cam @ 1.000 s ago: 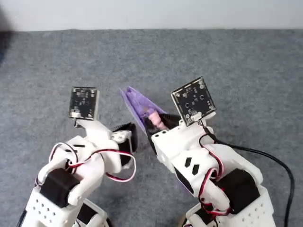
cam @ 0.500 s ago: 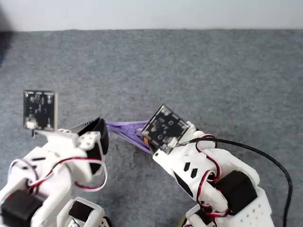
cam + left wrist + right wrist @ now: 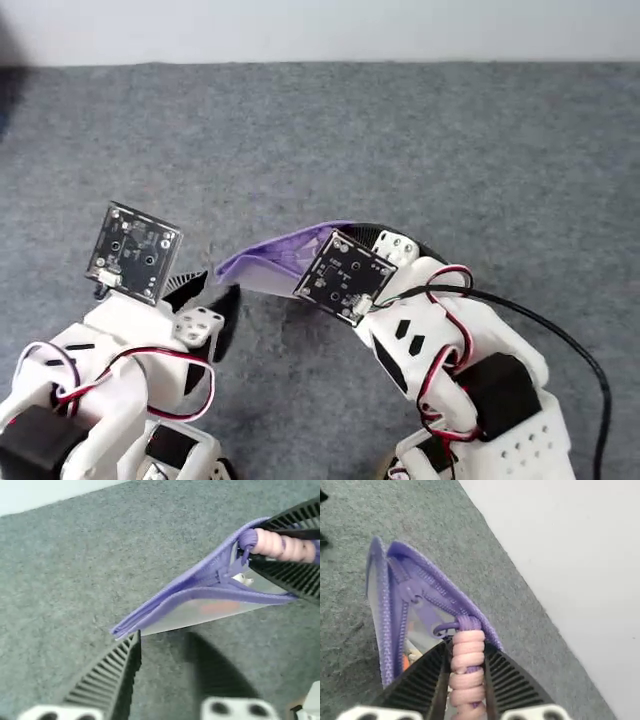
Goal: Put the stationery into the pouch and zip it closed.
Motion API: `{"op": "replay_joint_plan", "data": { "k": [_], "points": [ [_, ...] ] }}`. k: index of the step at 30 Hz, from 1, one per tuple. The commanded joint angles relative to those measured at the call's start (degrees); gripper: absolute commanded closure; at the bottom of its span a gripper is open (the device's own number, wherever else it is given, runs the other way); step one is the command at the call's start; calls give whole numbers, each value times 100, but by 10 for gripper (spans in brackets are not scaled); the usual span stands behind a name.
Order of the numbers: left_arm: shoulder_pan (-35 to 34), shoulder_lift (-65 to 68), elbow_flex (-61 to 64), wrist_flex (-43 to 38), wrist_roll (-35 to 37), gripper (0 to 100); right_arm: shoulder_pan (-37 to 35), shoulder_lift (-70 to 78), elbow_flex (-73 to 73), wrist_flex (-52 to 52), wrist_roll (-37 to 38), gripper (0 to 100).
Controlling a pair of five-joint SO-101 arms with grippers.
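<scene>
Purple pouch (image 3: 275,255): raised over the surface (image 3: 450,150) by its pink zipper pull (image 3: 466,665), pinched in right gripper (image 3: 465,652) jaws for zipping; left gripper (image 3: 208,295) jaws spread at far corner, presumably for bracing.

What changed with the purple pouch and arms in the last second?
The right claw swung the pouch from pointing away to lying crosswise, toward the left claw. That claw swept outward, then came back beside the pouch's end. The right claw still grips the pink zip pull.
</scene>
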Motion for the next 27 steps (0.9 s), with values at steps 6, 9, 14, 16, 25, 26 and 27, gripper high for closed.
{"op": "replay_joint_plan", "data": {
  "k": [6, 9, 14, 16, 25, 26, 27],
  "points": [
    [-343, 9, 312, 97, -369, 574, -453, 57, 167, -40, 220, 991],
    [-404, 35, 391, 0, -413, 574, -541, 57, 193, -48, 440, 991],
    [-387, 18, 716, -413, -818, 574, -541, 57, 229, -57, 686, 991],
    [-387, 18, 998, -615, -976, 574, -637, 57, 229, -57, 686, 991],
    [-325, 18, 1701, -1556, -1363, 574, -743, 57, 229, -57, 686, 991],
    [-211, 18, 1710, -1618, -1345, 574, -725, 57, 237, -57, 677, 991],
    [-88, 9, 1710, -1653, -1310, 574, -716, 57, 237, -57, 677, 991]
  ]
}}
